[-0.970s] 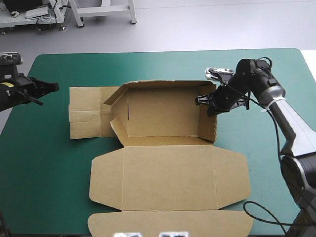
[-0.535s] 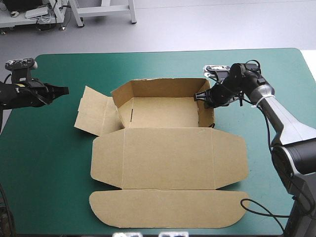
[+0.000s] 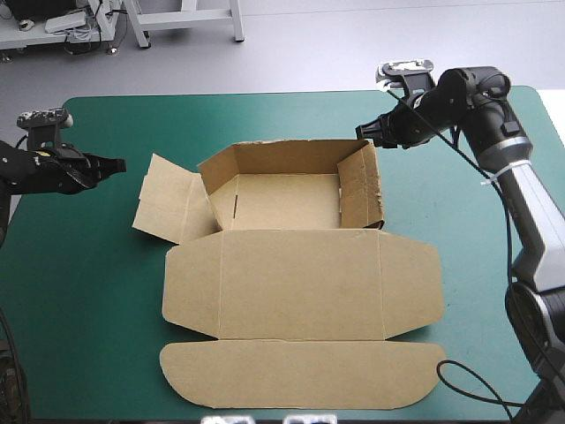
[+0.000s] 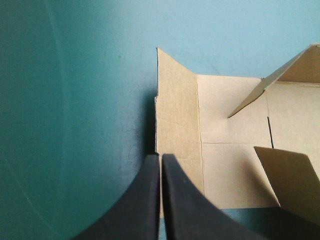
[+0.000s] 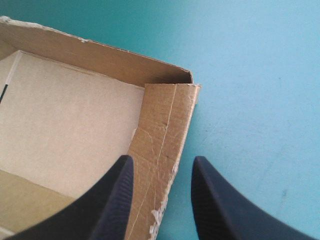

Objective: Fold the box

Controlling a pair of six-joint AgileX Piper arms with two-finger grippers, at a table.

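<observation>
The box lies between the two grippers, lid flat, back and right walls raised. The right gripper hovers with fingers parted, the right wall just under their gap and untouched, so it appears to stand unaided. The left gripper, fingers pressed together and empty, points at the splayed left flap just ahead, probably to push it upright.

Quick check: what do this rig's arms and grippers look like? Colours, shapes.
Left gripper and right gripper: two slim, black, straight tapering fingers each. Right arm: black links near the wrist, silver-grey forearm. Left arm: black where visible.
</observation>
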